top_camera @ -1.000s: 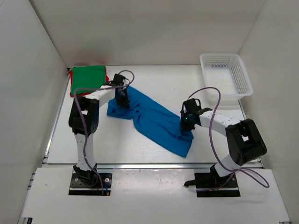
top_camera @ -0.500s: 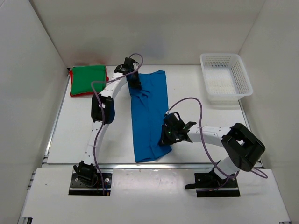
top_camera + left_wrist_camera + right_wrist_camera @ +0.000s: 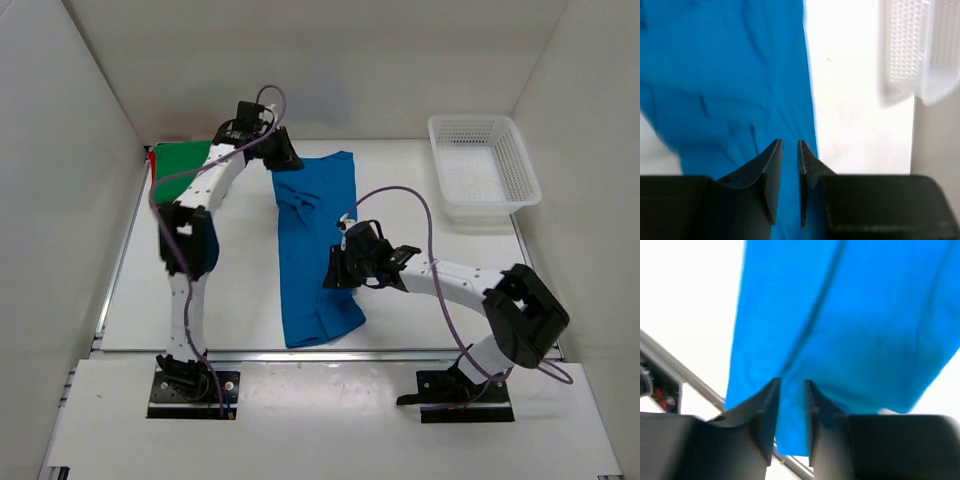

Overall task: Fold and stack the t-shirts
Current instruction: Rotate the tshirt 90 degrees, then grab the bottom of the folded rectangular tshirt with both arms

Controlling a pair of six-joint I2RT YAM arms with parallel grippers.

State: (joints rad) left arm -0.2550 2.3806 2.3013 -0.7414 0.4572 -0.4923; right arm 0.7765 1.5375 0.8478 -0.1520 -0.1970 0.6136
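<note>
The bright blue t-shirt (image 3: pixel 318 250) lies stretched out lengthwise in the middle of the table, collar end far, hem near the front edge. My left gripper (image 3: pixel 286 156) hovers at its far left corner, jaws a narrow gap apart with nothing between them; in the left wrist view the blue t-shirt (image 3: pixel 730 75) lies below the left gripper (image 3: pixel 789 145). My right gripper (image 3: pixel 336 271) is over the shirt's right edge, also open and empty; the right wrist view has the blue t-shirt (image 3: pixel 855 315) under the right gripper (image 3: pixel 791 382). A folded green t-shirt (image 3: pixel 178 172) sits far left on a red t-shirt's edge (image 3: pixel 152 162).
A white mesh basket (image 3: pixel 483 165) stands at the far right corner, also in the left wrist view as the basket (image 3: pixel 910 50). White walls close in the table on three sides. The metal front rail (image 3: pixel 330 353) runs just below the shirt's hem.
The blue shirt went from crumpled and diagonal to straight and lengthwise as both grippers pulled it. Both grippers have since opened and let go, and the left one has lifted up.
</note>
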